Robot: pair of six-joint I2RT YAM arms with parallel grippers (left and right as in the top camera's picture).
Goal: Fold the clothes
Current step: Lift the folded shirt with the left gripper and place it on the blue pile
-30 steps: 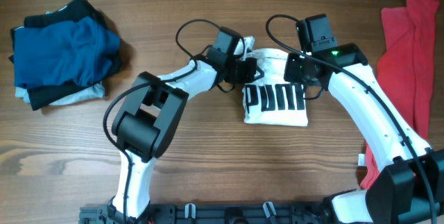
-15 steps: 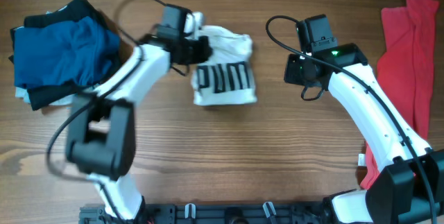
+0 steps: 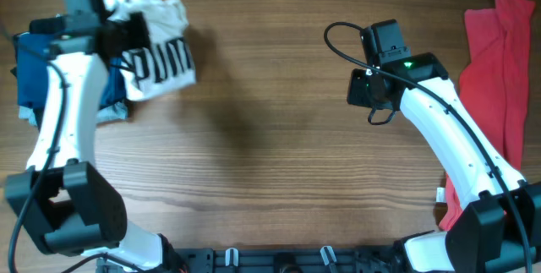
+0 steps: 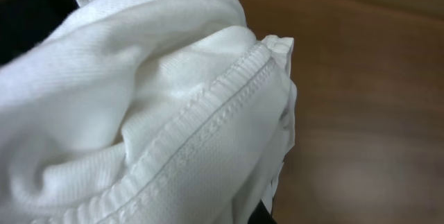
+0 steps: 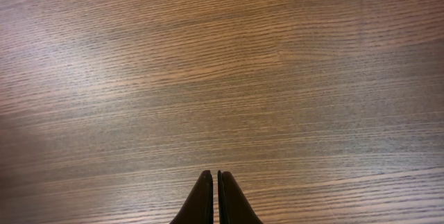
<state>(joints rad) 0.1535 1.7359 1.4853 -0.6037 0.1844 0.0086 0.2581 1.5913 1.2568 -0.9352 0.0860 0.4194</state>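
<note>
The left arm reaches to the far left corner of the counter (image 3: 270,163), and the left pincer (image 3: 128,33) is closed on the white T-shirt (image 3: 161,53). It grips the shirt at its bunched upper edge. The shirt is folded into a compact bundle with its black bar print facing up, and it sits at the right edge of the pile of folded clothes (image 3: 30,57), partly over it. Whether the bundle rests on the pile or hangs just above it, I cannot tell. In the pile a blue garment lies on top, with black cloth under it and a pale-blue piece at the bottom corner. In the left wrist view the white T-shirt (image 4: 139,113) fills the left and middle of the picture, with a thick stitched hem running across it. The fingers themselves are hidden behind the cloth, and a strip of brown wood shows at the right. The right pincer (image 3: 365,89) hangs over bare wood in the right half of the counter, well apart from the white shirt. In the right wrist view the right pincer (image 5: 214,197) is fully closed, its two dark fingertips pressed together with nothing between them. The red T-shirt (image 3: 494,79) lies unfolded along the right edge of the counter.
</note>
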